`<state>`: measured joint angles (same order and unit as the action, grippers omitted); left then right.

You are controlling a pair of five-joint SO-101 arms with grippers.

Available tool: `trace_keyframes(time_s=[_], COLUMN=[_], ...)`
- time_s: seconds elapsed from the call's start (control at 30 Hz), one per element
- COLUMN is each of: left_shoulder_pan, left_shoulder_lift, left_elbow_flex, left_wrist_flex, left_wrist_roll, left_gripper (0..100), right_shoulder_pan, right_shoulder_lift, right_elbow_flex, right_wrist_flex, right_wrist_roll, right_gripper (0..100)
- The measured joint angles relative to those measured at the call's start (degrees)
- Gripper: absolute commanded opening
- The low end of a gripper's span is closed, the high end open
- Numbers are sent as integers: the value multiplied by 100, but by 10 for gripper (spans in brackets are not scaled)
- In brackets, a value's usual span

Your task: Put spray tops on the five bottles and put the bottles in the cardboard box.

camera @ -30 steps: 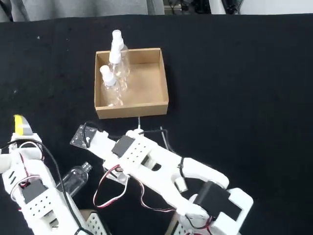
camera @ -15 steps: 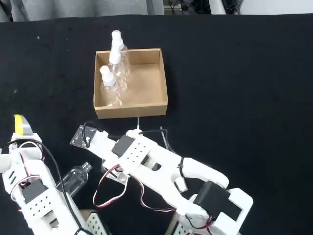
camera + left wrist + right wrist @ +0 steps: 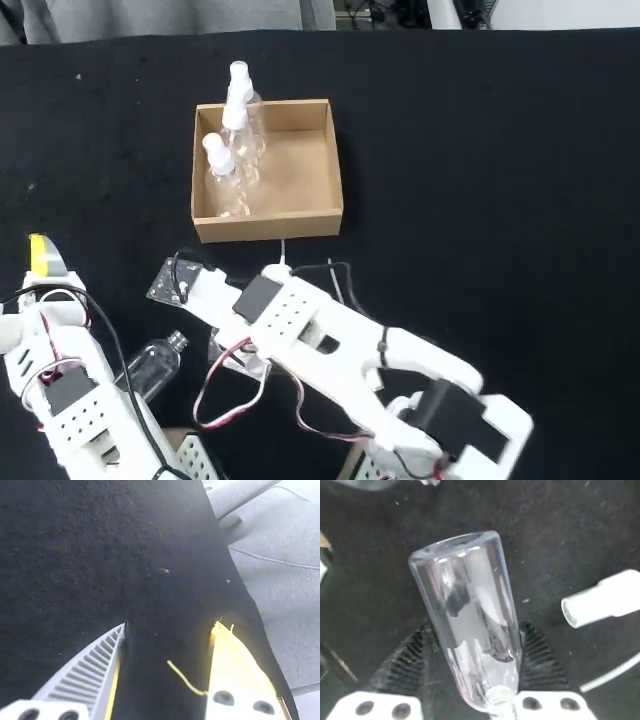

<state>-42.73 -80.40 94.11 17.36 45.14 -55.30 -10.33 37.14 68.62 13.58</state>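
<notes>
The cardboard box (image 3: 300,170) stands at the table's middle back with three clear bottles (image 3: 232,150) wearing white spray tops along its left side. My right gripper (image 3: 475,630) is shut on a clear, topless bottle (image 3: 460,585), black fingers (image 3: 536,652) pressing both its sides. A loose white spray top (image 3: 602,602) lies on the cloth just beside it. Another topless bottle (image 3: 155,365) lies between the two arms. My left gripper (image 3: 170,627) stands open over bare cloth at the front left, its yellow finger (image 3: 41,254) seen from above.
The right arm (image 3: 320,335) stretches from the front towards the box, covering its own gripper from above. Black cloth (image 3: 500,180) covers the table. The table's edge and grey curtain (image 3: 280,580) lie far from the left gripper.
The right arm has shifted slightly, its base swinging a little to the right. The left arm, the box and the lying bottle have not moved.
</notes>
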Motion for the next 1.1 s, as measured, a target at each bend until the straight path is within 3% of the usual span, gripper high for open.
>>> trace_keyframes(time_s=[0.4,0.63,1.1], left_shoulder_pan=[0,0,0], left_shoulder_lift=[0,0,0], left_elbow_flex=[0,0,0], left_wrist_flex=[0,0,0], left_wrist_roll=[0,0,0], left_gripper=[248,248,248], right_shoulder_pan=[0,35,1732], right_shoulder_lift=[-774,-1459,-2505], right_elbow_flex=[0,0,0], right_wrist_flex=[747,1222,2268], right_wrist_roll=[0,-360,-387], right_gripper=[83,83,85])
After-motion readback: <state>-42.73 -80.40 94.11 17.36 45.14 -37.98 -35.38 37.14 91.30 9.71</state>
